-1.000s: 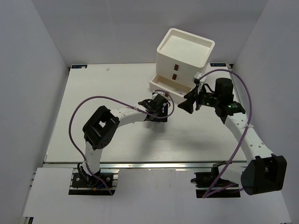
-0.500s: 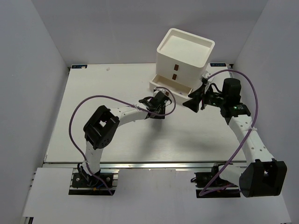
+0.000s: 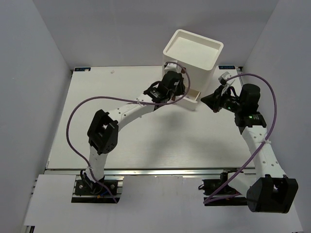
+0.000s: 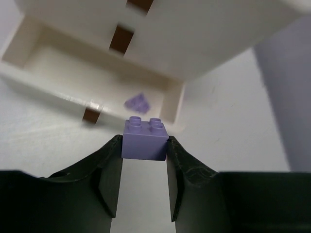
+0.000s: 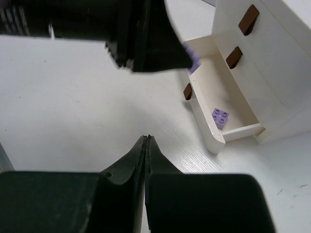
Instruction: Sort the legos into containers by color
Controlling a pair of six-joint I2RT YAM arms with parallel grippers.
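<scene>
My left gripper (image 4: 145, 141) is shut on a pale purple lego (image 4: 145, 145), studs up, held just in front of the open bottom drawer (image 4: 46, 92) of the white containers unit (image 3: 193, 53). Another purple lego (image 4: 137, 103) lies inside that drawer, also visible in the right wrist view as the purple lego (image 5: 219, 117). From above, the left gripper (image 3: 170, 86) hangs over the drawer's left part. My right gripper (image 5: 147, 139) is shut with nothing in it, above the bare table to the right of the drawer, the right gripper (image 3: 210, 100) pointing left.
The two upper drawers are closed, their brown handles (image 5: 250, 18) showing. The left arm (image 5: 141, 39) crosses the top of the right wrist view. Grey walls enclose the white table (image 3: 97, 121) on three sides.
The left gripper closed on the purple lego on the table and carried it back to the open drawer. The right gripper drew away to the right and shut.
</scene>
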